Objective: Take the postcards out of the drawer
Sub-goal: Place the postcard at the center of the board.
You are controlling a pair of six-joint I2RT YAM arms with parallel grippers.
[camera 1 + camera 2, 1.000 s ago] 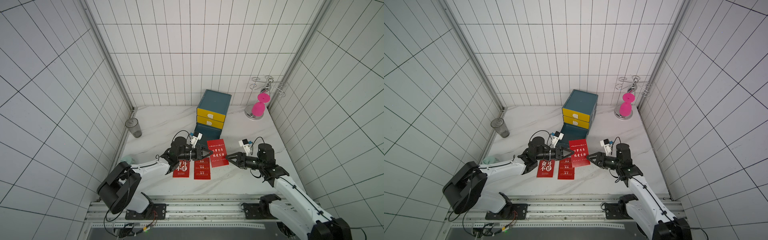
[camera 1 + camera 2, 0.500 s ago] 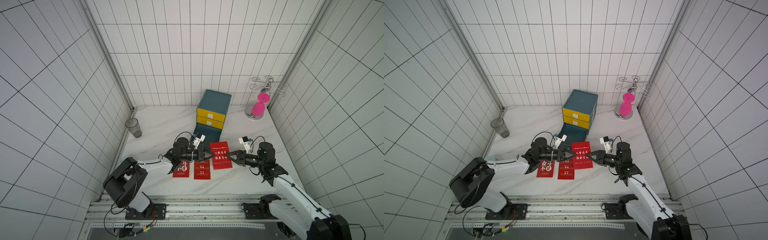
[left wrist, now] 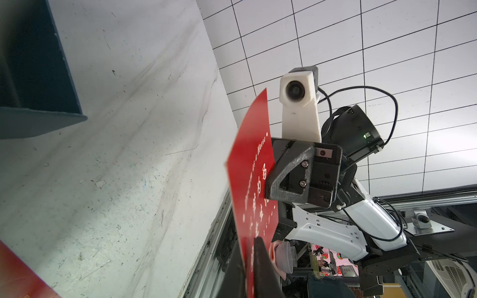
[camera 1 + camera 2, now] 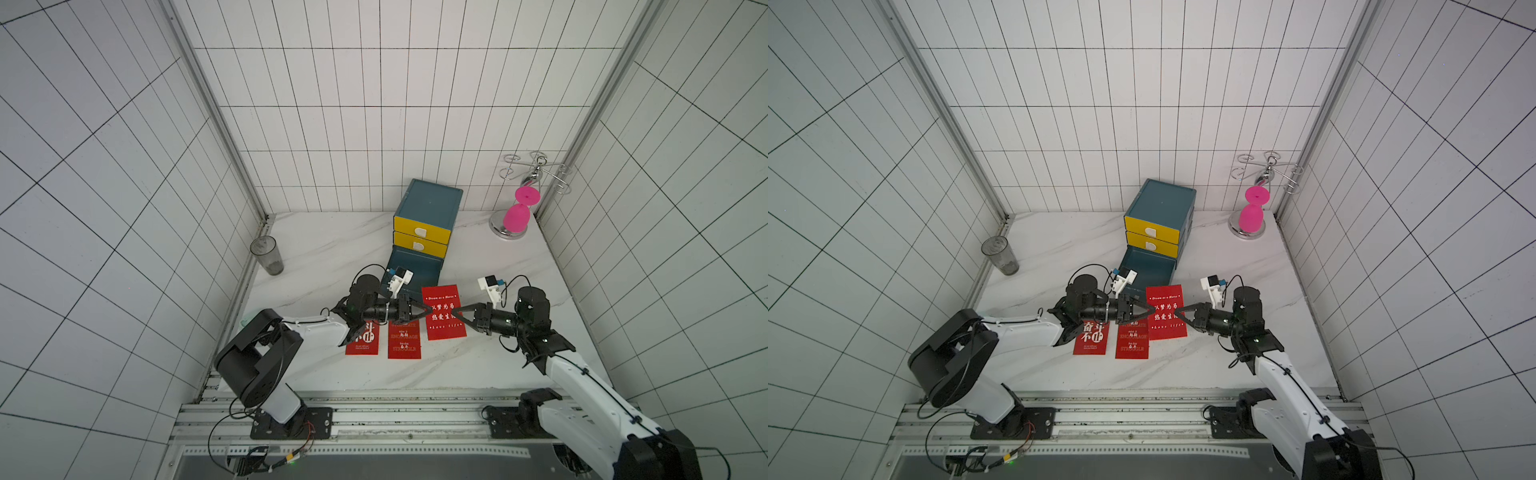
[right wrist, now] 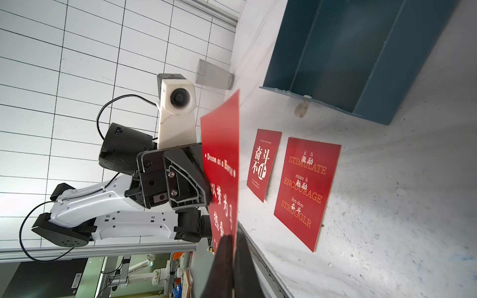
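Observation:
Both grippers hold one red postcard in the air, in front of the open blue bottom drawer. My left gripper is shut on its left edge. My right gripper is shut on its right edge. Two more postcards lie flat on the marble below. One reads STIMULATE, and the other is partly under the left arm. The drawer shows only its bare blue inside.
The blue cabinet with two shut yellow drawers stands at the back. A grey tumbler is by the left wall. A pink glass hangs on a metal rack at the back right. The metal rail runs along the front edge.
My right gripper stayed nearly in place and closed on the free edge of the postcard held by the left gripper. The two postcards on the table stayed put.

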